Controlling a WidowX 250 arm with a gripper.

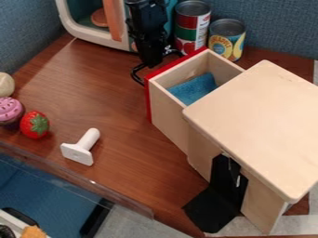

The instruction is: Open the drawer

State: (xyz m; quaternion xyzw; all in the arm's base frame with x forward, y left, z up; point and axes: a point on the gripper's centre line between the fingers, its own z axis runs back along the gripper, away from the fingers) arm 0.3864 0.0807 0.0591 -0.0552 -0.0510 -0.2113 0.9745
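In the camera view, the wooden cabinet stands on the brown table, and everything else lies around it. A black bent bracket sits against its near side, reaching down onto the table. Past the cabinet's upper left corner stand a red can and a yellow can, side by side, near the far side of the drawer. Farther out to the upper left of the cabinet is a cream toy oven, partly behind the arm. Well apart from the cabinet, to its left, are a white peg-like piece with a square base, a strawberry, a pink-topped cupcake and, at the view's edge, a pale round thing.

The drawer juts from the cabinet's upper left side, pulled well out, with a blue cloth-like piece inside. The gripper hangs down in front of the drawer's red front, away from the cabinet, at the black curved handle. It is closed down, but whether on the handle cannot be told, nor whether the two touch.
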